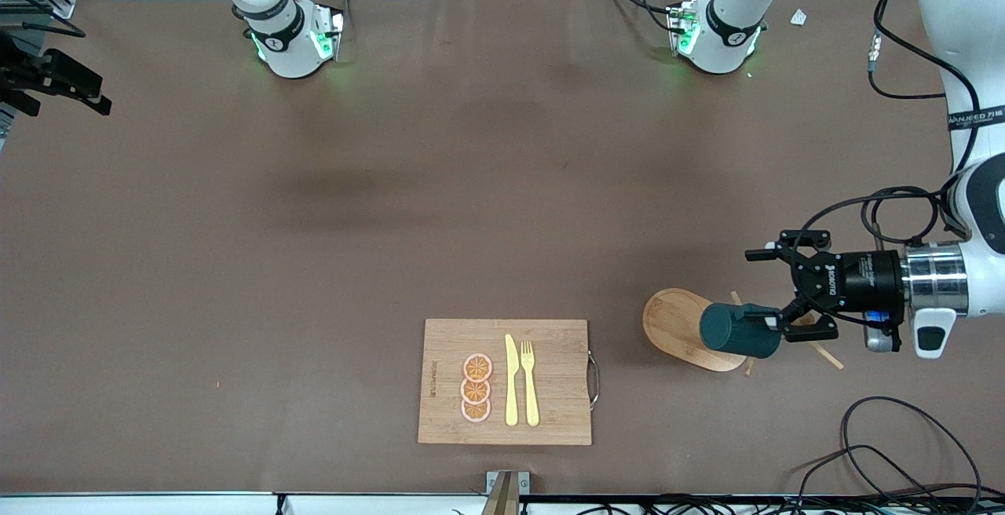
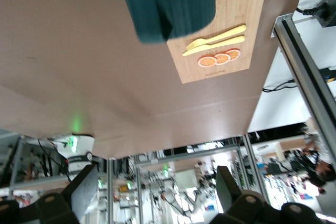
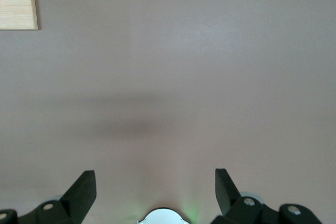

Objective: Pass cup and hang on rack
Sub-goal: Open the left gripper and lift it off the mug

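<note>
Where rack (image 1: 685, 325) stands, toward left arm's end, beside cutting board (image 1: 505, 381): cup (image 1: 738, 330) hung sideways over its oval base. Left gripper (image 1: 785, 289) beside cup, fingers (image 2: 84, 187) spread wide, gripping nothing. Right gripper (image 3: 155, 190) waiting above bare table (image 1: 314, 224), fingers wide.

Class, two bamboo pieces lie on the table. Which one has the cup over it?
The oval rack base, toward the left arm's end; the cup overlaps it. The rectangular board carries cutlery and orange slices.
</note>
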